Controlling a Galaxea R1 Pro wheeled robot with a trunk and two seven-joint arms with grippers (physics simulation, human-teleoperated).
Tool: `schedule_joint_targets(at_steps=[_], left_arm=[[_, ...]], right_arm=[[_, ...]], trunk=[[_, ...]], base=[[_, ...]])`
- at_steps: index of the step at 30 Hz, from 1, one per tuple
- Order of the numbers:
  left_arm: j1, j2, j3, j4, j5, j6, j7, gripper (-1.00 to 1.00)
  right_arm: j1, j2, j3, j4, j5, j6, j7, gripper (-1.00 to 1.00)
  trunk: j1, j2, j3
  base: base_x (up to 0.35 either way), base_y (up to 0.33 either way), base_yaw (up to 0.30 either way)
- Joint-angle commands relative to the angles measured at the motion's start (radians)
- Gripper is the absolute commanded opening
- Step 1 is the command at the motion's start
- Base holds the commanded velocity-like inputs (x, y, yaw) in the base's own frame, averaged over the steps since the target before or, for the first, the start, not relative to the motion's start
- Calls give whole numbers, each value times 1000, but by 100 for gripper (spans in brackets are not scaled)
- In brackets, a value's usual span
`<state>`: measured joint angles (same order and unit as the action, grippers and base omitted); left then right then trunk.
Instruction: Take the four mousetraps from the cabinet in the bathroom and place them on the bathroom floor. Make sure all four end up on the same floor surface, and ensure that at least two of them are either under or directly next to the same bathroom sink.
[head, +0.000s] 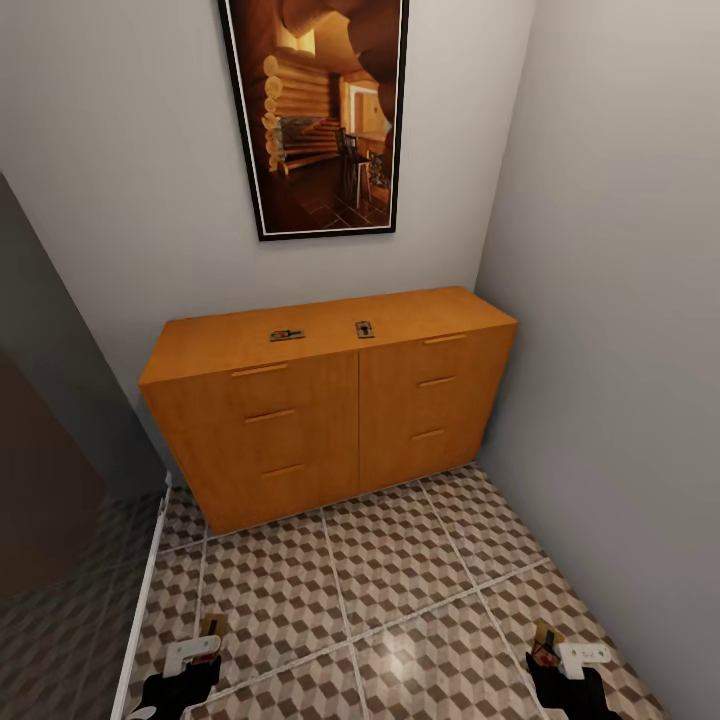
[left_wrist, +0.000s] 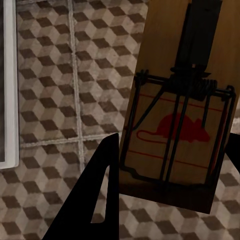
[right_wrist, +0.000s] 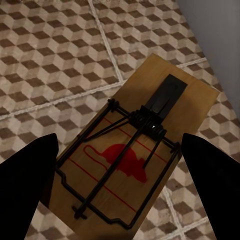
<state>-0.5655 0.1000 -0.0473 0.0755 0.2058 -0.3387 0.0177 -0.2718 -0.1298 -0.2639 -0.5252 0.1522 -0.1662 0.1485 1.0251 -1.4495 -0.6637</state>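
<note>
The orange-brown cabinet (head: 330, 420) stands against the back wall, and two mousetraps (head: 287, 335) (head: 365, 328) lie on its top. My left gripper (head: 205, 640) is well above the cube-patterned bathroom floor (head: 400, 560), shut on a third mousetrap (left_wrist: 175, 130) with a red mouse print; one dark finger (left_wrist: 95, 200) shows beside it. My right gripper (head: 555, 645) is also well above the floor, and its fingers (right_wrist: 25, 185) clamp a fourth mousetrap (right_wrist: 135, 165) from both sides. The sink is out of view.
A framed picture (head: 320, 110) hangs above the cabinet. A grey wall (head: 620, 350) runs close along the right. At the left, a white strip (head: 140, 600) edges a darker tiled area (head: 60, 620) next to a dark panel.
</note>
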Motion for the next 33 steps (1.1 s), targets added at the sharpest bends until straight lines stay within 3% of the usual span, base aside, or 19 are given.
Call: schedule_joint_targets(at_steps=[1, 33], left_arm=[[-2, 0, -5, 4, 1, -6, 5, -100], [-2, 0, -5, 4, 1, -6, 5, -100]], right_arm=[[-1, 1, -9, 1, 10, -4, 8, -100], [0, 2, -9, -2, 10, -3, 3, -100]], trunk=[[0, 0, -1], [0, 0, -2]], base=[[0, 0, 0], [0, 0, 8]])
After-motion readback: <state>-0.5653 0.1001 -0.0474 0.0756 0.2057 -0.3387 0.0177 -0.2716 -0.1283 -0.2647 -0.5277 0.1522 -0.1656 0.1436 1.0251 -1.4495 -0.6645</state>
